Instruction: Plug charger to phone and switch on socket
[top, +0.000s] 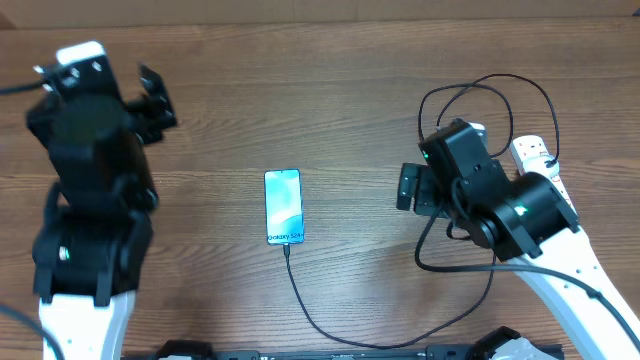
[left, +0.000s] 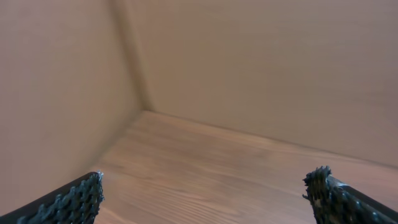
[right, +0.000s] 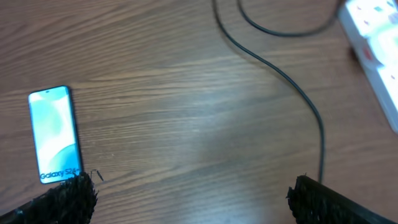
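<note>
The phone (top: 283, 207) lies flat mid-table with its light blue screen up, and it also shows at the left of the right wrist view (right: 55, 134). The black charger cable (top: 305, 310) meets the phone's near short edge, runs along the front, then loops up behind the right arm (right: 280, 74). The white socket (top: 535, 155) sits at the far right, partly hidden by that arm, with a red switch showing on it (right: 373, 43). My right gripper (top: 408, 187) (right: 189, 193) hangs open right of the phone, holding nothing. My left gripper (top: 155, 100) (left: 202, 186) is open and empty over bare wood at the far left.
Tan board walls (left: 261, 68) close off the table's back and left side. The cable loops (top: 490, 85) rise behind the right arm near the socket. Dark fixtures (top: 330, 352) line the table's front edge.
</note>
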